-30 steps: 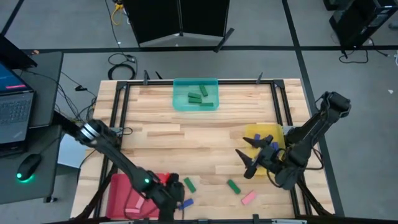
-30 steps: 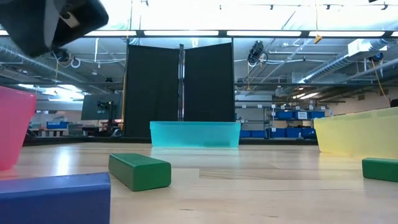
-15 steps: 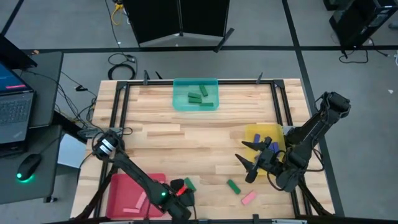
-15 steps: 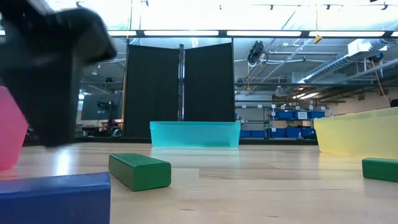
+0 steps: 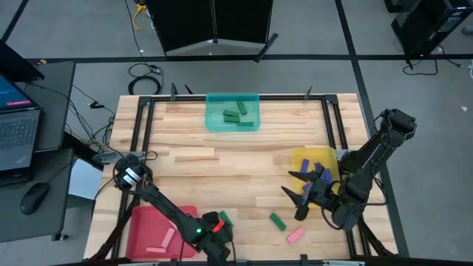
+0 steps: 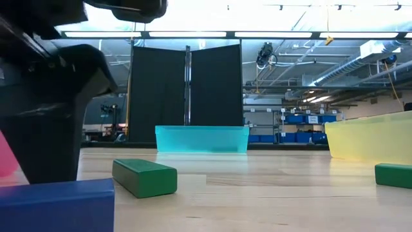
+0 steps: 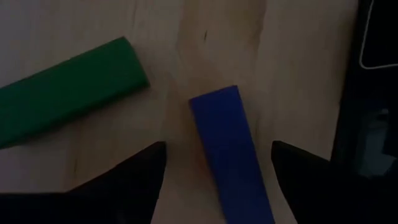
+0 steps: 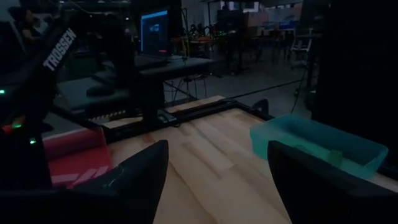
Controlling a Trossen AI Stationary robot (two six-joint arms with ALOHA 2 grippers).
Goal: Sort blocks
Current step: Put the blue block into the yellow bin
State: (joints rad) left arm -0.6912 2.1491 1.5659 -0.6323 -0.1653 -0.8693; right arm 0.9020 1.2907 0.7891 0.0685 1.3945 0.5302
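A blue block lies flat on the wood near the table's near edge. My left gripper points down over it, open, one finger on each side of the block and apart from it. My left gripper hides this block in the high view. A green block lies beside it on the table. Another green block and a pink block lie farther right. My right gripper hovers open and level above the table's right part, holding nothing.
A red tray with a pink block stands at the near left, right beside my left arm. A yellow tray holding blue blocks sits at the right. A teal tray holding green blocks is at the far middle.
My left gripper has moved from the red tray's edge a little toward the table's right and come down over the blue block, so that it now looms large at the left of the low view. The blocks have not moved.
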